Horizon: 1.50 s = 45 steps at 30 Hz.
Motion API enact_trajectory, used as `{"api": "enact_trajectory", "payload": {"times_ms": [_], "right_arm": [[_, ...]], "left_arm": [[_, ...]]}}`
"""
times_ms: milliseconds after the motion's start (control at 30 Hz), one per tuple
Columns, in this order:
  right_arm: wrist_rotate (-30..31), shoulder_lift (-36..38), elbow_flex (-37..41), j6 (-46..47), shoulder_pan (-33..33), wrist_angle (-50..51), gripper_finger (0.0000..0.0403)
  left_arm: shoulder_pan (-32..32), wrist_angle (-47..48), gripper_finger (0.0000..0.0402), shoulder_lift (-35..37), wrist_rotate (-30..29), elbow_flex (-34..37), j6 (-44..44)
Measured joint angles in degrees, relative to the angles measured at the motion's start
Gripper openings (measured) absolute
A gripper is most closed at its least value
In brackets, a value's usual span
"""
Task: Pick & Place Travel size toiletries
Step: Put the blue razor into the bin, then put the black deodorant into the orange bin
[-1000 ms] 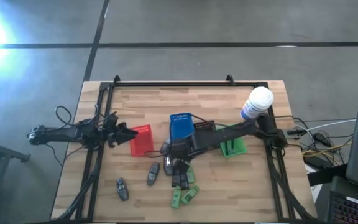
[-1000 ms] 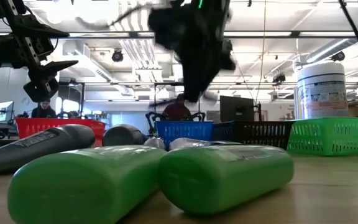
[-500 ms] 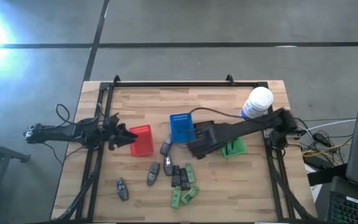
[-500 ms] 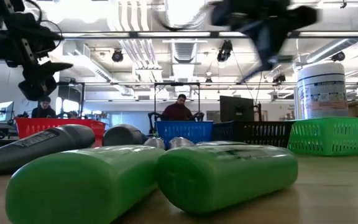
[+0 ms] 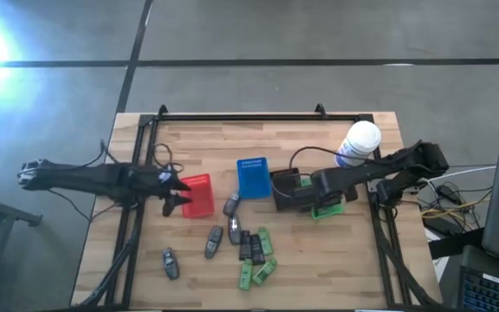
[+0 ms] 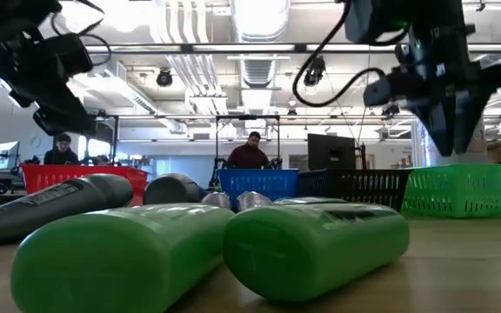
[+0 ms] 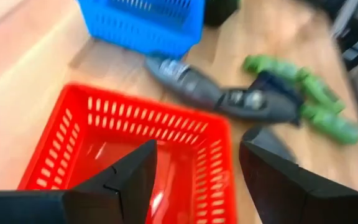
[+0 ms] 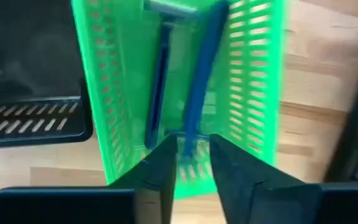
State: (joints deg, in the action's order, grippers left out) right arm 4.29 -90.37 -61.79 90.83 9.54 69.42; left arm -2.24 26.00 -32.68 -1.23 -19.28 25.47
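Observation:
The toiletries lie in a loose pile [image 5: 249,247] on the table's near middle: grey rounded ones [image 5: 213,241], black slim ones, and green bottles [image 6: 320,248]. My right gripper [image 8: 194,158] hovers over the green basket [image 5: 327,206], nearly shut and empty. Two slim blue items show at that basket. My left gripper [image 7: 194,168] is open and empty above the red basket [image 7: 142,143]. In the high view it shows at that basket's left rim [image 5: 177,192]. My right gripper holds nothing; one slim blue item is below its two fingers. The fingers point down over the green basket. The item reaches away from the fingertips over the basket's floor; I cannot tell whether it touches the basket.
A blue basket [image 5: 252,177] and a dark basket [image 5: 284,186] stand between the red and green ones. A big white canister [image 5: 359,143] stands at the far right. A lone grey item [image 5: 171,263] lies near the left front. People sit in the room beyond [image 6: 252,152].
My right gripper has gone from above the pile toward the table's right edge and now hangs over the green basket. My left gripper has come down a little at the red basket. The pile has stayed where it was.

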Motion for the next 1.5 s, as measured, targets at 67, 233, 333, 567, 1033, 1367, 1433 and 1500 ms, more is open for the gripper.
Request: {"api": "enact_trajectory", "payload": {"times_ms": [67, 233, 333, 567, 1033, 1367, 1433, 1500], "right_arm": [[0.0, 0.2, 1.0, -1.3, 0.1, -1.8, 0.0123], [3.5, 0.4, -1.3, -6.2, 2.0, -1.7, 0.0207], [9.2, 0.4, -5.4, -12.1, 4.7, -1.5, 0.025], [11.6, -1.2, -10.2, -26.3, 8.1, -1.0, 0.0313], [12.9, -2.2, -10.6, -31.7, 8.5, -0.7, 0.0368], [13.9, -2.4, -10.6, -34.5, 8.6, -0.7, 0.0368], [13.9, -2.4, -10.6, -34.5, 8.6, -0.7, 0.0368], [13.9, -2.4, -10.5, -34.5, 8.6, -0.8, 0.0368]], "left_arm": [[0.0, 0.0, 0.0234, -3.4, 0.0, -0.7, -0.4], [-0.8, 6.0, 0.0234, -10.5, 2.5, -7.1, -1.0], [-4.5, 13.6, 0.0234, -11.6, 6.5, -15.5, -7.7], [-28.2, 23.6, 0.0234, -15.4, 11.1, -26.8, -24.7], [-52.7, 10.2, 0.0239, -40.4, -2.5, -26.4, -18.2], [-53.4, 7.1, 0.0295, -48.3, -1.3, -26.4, -15.9], [-53.3, 6.4, 0.0312, -50.4, -1.4, -26.4, -16.3], [-53.2, 6.3, 0.0323, -52.9, -1.7, -26.4, -17.1]]}}
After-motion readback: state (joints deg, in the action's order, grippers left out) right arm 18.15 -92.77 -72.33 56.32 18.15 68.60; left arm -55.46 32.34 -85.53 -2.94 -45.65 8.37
